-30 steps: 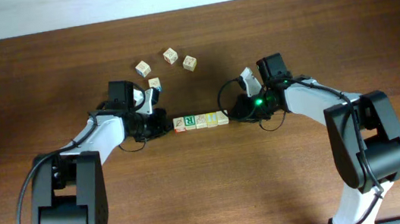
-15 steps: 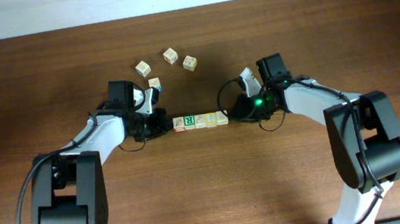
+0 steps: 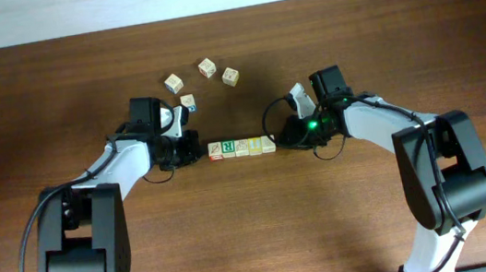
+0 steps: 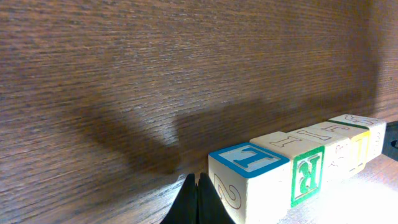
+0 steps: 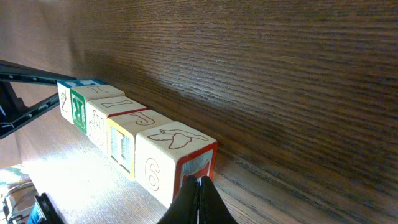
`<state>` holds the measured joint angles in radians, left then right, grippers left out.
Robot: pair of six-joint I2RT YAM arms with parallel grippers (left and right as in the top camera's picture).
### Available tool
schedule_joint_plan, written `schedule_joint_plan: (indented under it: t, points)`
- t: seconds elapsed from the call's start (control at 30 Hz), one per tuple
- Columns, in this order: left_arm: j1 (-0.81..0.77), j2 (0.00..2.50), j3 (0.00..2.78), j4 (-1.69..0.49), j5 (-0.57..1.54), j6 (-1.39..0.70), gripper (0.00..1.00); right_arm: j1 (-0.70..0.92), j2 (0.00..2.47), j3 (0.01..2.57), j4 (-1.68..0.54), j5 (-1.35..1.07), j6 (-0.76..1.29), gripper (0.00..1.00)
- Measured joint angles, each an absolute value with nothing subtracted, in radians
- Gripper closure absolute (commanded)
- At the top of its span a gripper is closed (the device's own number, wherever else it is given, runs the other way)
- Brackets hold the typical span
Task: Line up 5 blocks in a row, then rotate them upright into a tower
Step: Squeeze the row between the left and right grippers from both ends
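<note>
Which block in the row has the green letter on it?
The R block, second along from the left gripper. It alone shows a green letter; the end block beside it has a blue T.

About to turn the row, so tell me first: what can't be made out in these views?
- Overhead: letters on the four loose cubes are too small to read.
- Left wrist: the table beside the block row washes out in glare.
- Wrist views: whether the shut left pincer or right pincer touches that row; the bottom edge crops both.
</note>
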<state>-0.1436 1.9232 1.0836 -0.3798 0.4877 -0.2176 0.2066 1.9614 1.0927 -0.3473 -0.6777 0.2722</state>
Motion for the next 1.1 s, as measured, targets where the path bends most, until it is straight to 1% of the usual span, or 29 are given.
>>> schedule_joint_plan:
  t: [0.57,0.87,1.1]
  points:
    - [-0.113,1.923,1.085,-0.377,0.584,-0.217,1.0,0.207,1.961,1.093,-0.354,-0.678,0.269,0.96]
    - [-0.091,1.923,1.085,-0.395,0.675,-0.217,1.0,0.207,1.961,1.093,-0.354,-0.678,0.267,0.96]
    - [-0.091,1.923,1.085,-0.446,0.647,-0.203,1.0,0.207,1.961,1.092,-0.355,-0.678,0.265,0.96]
